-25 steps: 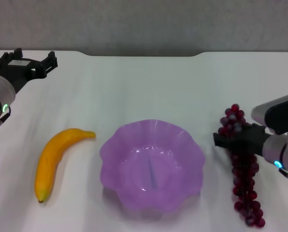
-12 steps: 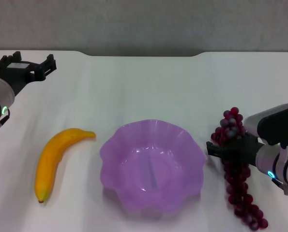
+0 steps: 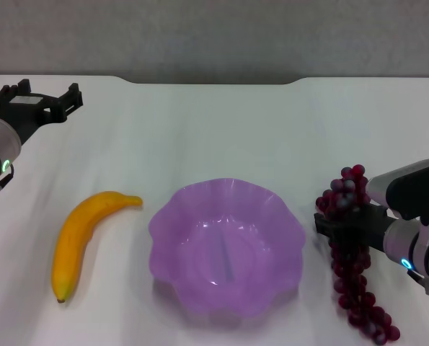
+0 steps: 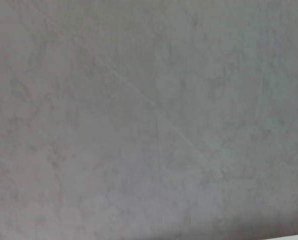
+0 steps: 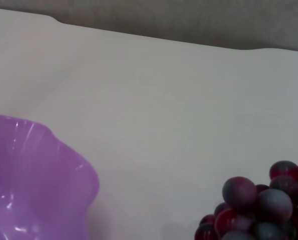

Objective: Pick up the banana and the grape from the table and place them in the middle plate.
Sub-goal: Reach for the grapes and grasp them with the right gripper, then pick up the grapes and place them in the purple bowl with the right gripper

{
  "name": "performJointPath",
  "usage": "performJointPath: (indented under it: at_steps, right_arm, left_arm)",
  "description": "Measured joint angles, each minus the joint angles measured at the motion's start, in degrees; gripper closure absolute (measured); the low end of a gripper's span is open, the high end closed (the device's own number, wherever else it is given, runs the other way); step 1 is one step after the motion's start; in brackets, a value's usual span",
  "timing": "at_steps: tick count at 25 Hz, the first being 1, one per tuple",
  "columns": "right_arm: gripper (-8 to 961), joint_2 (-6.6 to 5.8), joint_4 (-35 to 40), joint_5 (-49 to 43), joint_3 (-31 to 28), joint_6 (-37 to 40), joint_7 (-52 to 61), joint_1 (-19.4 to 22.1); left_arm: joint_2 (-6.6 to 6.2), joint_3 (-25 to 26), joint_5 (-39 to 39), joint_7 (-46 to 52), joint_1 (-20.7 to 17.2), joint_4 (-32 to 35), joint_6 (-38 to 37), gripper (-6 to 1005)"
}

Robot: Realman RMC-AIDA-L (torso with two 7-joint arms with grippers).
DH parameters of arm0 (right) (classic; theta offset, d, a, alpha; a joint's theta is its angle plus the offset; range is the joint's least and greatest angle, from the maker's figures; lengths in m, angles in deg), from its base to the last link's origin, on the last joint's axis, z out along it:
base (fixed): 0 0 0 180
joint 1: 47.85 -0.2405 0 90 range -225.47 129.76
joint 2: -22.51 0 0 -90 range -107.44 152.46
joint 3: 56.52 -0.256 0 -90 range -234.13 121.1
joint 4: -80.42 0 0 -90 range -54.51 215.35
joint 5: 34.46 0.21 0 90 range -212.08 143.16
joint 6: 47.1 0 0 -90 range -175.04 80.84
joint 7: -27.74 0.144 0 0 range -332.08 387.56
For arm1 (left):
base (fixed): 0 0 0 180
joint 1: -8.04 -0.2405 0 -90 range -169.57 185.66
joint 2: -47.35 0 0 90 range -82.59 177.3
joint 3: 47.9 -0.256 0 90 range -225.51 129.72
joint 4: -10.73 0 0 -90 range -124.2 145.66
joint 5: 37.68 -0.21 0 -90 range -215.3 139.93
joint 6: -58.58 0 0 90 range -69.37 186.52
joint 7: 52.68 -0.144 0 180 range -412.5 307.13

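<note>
The broad, flat white surface (image 3: 221, 130) is the backdrop to three things in a row in the head view. In the middle sits the translucent purple plastic plate with a wavy, scalloped rim (image 3: 227, 246), its round flat centre holding nothing. On the robot's left of it, apart from the rim, lies the single curved yellow-orange banana with a dark tip (image 3: 81, 240), its stem end pointing toward the plate and its dark tip toward the near edge.

On the robot's right of the plate, the long bunch of small dark red-purple round grapes (image 3: 355, 277) runs from beside the plate's rim down toward the near edge. The right end effector (image 3: 342, 225) is across the upper part of the bunch, its black fingers closing on the grapes, with a few grapes showing above it and the rest of the bunch trailing below. Whether the bunch rests on the surface or is raised off it cannot be told. The right wrist view shows the plate's rim (image 5: 63, 165) and the top grapes (image 5: 261, 200) with bare white surface (image 5: 159, 100) between them.

The left end effector (image 3: 37, 101) is over the far left of the surface, well apart from the banana, its black fingers spread and holding nothing. The left wrist view shows only a plain grey mottled expanse.
</note>
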Motion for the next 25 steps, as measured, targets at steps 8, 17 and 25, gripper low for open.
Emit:
performJointPath:
  at_steps: [8,17,25]
  right_arm:
    - [328,-0.03,-0.61,-0.43,-0.15,2.08,-0.10,0.64]
    - [393,-0.28,-1.87,-2.12,-0.80,3.43,-1.44,0.72]
    - [438,-0.31,-0.89,-1.94,-1.00,3.89,-1.76,0.89]
  left_arm:
    - [-0.05,0.30,0.00,0.04,-0.05,0.16,0.01,120]
    - [-0.06,0.33,0.09,0.04,-0.02,0.29,0.02,120]
    - [-0.06,0.38,0.08,0.04,-0.06,0.29,-0.02,120]
